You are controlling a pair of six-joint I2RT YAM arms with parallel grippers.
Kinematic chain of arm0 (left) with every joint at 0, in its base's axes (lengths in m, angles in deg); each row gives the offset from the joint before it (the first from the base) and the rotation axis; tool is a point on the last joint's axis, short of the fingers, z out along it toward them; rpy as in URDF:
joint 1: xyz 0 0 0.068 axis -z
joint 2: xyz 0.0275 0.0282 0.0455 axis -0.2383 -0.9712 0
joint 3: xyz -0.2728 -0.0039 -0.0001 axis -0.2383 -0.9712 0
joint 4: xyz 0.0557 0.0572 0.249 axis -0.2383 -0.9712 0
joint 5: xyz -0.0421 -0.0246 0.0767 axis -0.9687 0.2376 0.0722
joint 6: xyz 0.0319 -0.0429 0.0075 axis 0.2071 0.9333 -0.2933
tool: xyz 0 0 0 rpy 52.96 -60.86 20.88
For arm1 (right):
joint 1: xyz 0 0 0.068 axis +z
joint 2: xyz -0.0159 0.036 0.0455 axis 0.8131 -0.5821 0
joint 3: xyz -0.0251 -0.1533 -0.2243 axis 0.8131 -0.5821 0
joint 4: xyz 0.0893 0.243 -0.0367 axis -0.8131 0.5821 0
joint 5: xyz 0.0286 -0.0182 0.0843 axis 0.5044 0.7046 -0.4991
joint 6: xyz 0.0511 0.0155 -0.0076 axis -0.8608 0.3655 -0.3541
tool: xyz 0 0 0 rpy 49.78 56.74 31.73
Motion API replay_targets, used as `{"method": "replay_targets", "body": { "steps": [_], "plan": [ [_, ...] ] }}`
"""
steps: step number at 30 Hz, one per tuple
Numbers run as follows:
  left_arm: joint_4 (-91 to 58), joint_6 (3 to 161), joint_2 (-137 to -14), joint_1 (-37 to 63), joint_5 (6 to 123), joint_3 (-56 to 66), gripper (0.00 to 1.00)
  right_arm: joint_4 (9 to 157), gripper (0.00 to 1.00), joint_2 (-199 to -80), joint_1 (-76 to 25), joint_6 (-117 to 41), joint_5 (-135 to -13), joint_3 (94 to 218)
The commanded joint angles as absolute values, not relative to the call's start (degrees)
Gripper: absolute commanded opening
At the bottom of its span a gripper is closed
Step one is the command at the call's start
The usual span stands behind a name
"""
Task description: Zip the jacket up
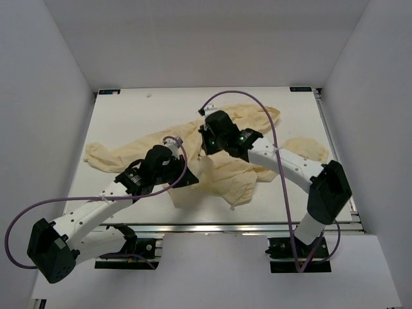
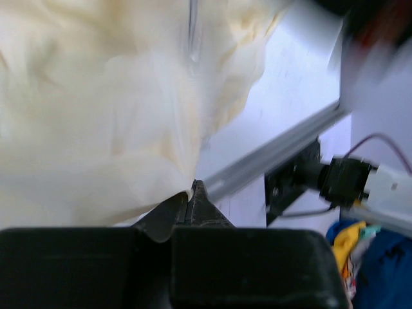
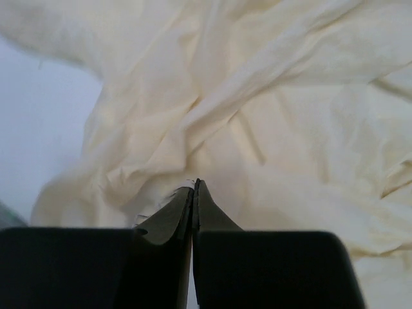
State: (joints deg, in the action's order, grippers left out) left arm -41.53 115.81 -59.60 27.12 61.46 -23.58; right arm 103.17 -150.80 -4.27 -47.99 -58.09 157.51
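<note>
**On the white table, both claws pinch a cream jacket**

Nearest you, the left gripper (image 2: 193,188) is clenched. Its two black fingers (image 2: 212,215) are pressed flat together with no gap, and a thin fold of pale fabric is caught at the tips. The cloth rises from there, blurred, with the table's metal edge rail (image 2: 270,158) just beside it.

A little farther in, the right gripper (image 3: 195,185) is clenched too. Its jaws meet in a hairline seam, and a small whitish scrap of the garment is nipped at the point.

The jacket (image 1: 225,177) lies crumpled across the middle of the table (image 1: 129,119). One sleeve trails left, and more cloth bunches towards the far right.
</note>
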Motion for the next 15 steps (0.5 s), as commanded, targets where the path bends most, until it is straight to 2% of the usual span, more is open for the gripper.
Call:
{"method": "replay_targets", "body": {
  "steps": [1, 6, 15],
  "plan": [
    [-52.3, 115.9, -57.3, 28.0, 53.0, -27.3, 0.0, 95.5, 0.0, -154.9, -11.4, -49.3, -46.8, 167.9],
    [-54.7, 117.8, -55.5, 28.1, 48.6, -32.4, 0.0, 96.0, 0.0, -162.7, -17.6, -47.8, -45.8, 175.2],
    [-56.5, 120.0, -52.6, 28.1, 44.4, -39.4, 0.0, 95.6, 0.0, -182.3, -29.6, -42.9, -45.5, 198.1]
  ]
}}
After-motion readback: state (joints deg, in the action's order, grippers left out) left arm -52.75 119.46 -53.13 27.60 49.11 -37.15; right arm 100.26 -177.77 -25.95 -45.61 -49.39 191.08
